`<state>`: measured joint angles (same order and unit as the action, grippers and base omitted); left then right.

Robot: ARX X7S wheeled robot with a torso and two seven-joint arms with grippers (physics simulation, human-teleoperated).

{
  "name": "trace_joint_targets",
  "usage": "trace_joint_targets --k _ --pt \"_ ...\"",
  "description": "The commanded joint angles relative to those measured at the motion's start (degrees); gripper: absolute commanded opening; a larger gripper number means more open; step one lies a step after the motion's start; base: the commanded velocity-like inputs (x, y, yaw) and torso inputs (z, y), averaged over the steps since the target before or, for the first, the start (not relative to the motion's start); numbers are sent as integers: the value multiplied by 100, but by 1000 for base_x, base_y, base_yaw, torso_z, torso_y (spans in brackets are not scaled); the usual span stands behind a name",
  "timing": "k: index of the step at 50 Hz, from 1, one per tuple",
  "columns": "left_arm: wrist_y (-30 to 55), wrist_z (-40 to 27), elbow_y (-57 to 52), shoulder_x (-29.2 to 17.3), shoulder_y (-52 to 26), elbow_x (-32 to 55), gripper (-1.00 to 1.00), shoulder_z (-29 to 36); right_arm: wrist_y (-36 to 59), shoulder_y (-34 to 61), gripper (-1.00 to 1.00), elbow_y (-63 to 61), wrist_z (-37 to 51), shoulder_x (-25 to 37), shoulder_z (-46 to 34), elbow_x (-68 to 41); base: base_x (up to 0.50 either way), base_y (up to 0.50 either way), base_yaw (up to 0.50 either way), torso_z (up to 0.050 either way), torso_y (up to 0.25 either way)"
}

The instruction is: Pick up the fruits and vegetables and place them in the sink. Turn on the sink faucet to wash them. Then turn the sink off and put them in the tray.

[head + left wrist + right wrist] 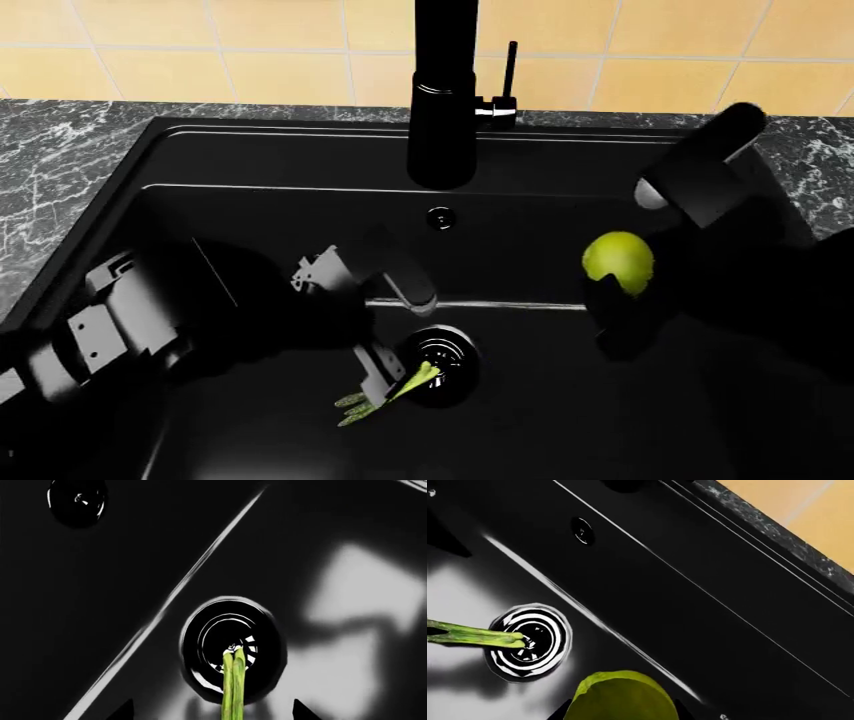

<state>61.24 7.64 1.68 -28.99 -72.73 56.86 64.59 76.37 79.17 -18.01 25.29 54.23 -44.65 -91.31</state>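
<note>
The bundle of thin green stalks (384, 390) lies low in the black sink (200, 160), its tips over the round drain (441, 352). My left gripper (398, 340) is down in the basin just above it, open. In the left wrist view the stalks (233, 685) run between the widely spread fingertips (303, 711) without touching them. My right gripper (621, 712) is shut on the yellow-green lemon-like fruit (620, 697) and holds the fruit (618, 262) in the air over the basin's right half. The tall black faucet (443, 110) stands at the back rim, its thin lever (511, 70) upright. The tray is out of view.
A small overflow hole (439, 216) sits in the back wall under the faucet. Grey marble counter (67, 150) surrounds the basin, with yellow tiles (240, 50) behind. No water shows at the spout.
</note>
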Motion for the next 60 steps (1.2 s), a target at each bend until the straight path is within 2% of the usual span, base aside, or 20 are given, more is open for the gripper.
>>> trace_joint_targets --k 1,14,41,60 --pt "-54 635 439 237 -126 -344 100 539 12 164 -100 -343 430 388 271 -525 0 0 0 0 0" --pt "-356 1088 953 503 -68 -640 100 883 -3 498 -100 -404 774 508 396 -890 0 0 0 0 0" --pt "-1193 1647 2736 1337 189 -1301 100 1297 -176 431 -100 -606 850 650 412 -957 0 0 0 0 0" --pt "-1191 1699 2833 1333 234 -1342 100 1374 -206 494 -100 -550 809 626 377 -895 0 0 0 0 -124"
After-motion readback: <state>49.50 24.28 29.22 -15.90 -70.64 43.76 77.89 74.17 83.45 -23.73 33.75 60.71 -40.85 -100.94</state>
